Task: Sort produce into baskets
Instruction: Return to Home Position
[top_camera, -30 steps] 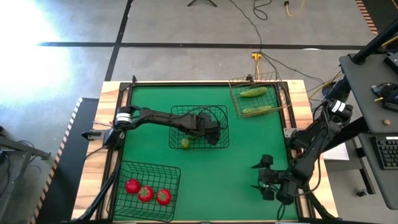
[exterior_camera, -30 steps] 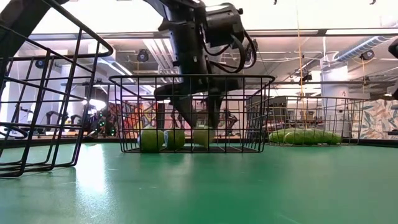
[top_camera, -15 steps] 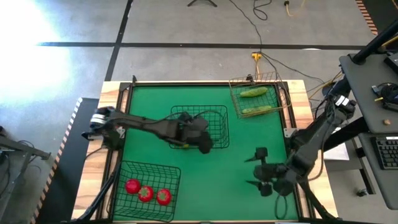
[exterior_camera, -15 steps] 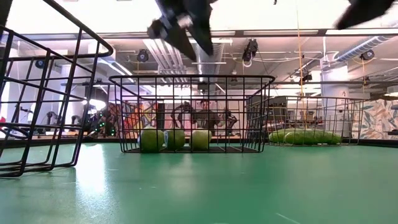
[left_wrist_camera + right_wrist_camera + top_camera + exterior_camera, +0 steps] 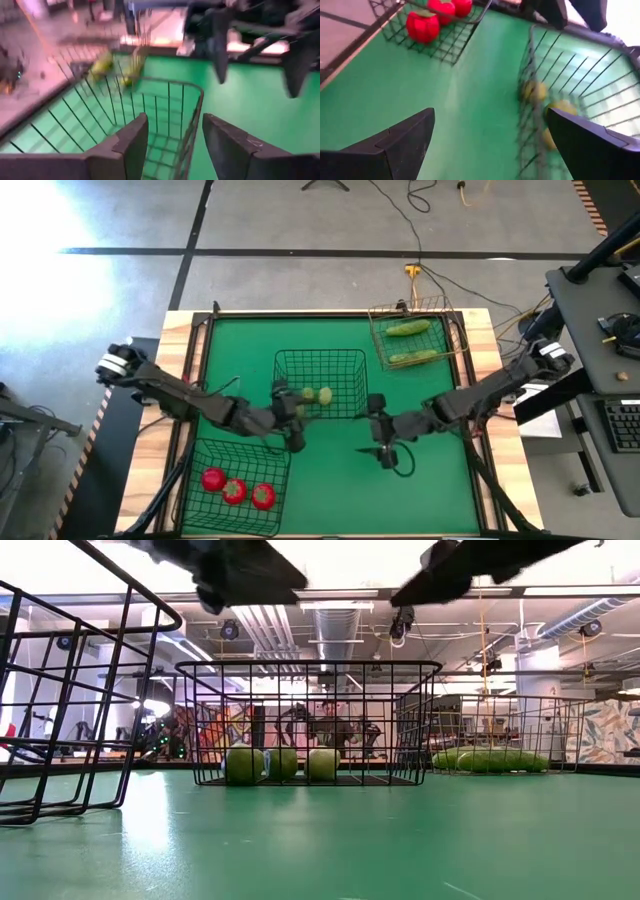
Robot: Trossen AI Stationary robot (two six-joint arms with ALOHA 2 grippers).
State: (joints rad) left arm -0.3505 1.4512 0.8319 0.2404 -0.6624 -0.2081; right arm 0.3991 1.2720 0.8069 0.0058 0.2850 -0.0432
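both arms reach in over the green table (image 5: 330,490), and their tips come close together just outside the middle dark basket (image 5: 320,352), on the side facing the tomatoes. the left gripper (image 5: 175,122) hangs off one corner of that basket, its fingers (image 5: 131,145) parted with nothing between them. the right gripper (image 5: 491,114) hangs off the neighbouring corner, its fingers (image 5: 402,142) spread wide and just as empty. neither one touches the wire or any fruit.

three limes (image 5: 283,762) sit in a row on the floor of the middle basket. from overhead only two show plainly, and the third is perhaps tucked against the wall nearest the left arm. three red tomatoes (image 5: 233,491) lie together in the other dark basket (image 5: 240,446) at the table's corner under the left arm. two green cucumbers (image 5: 408,328) lie side by side in the tan basket (image 5: 377,335) at the far corner on the right arm's side.
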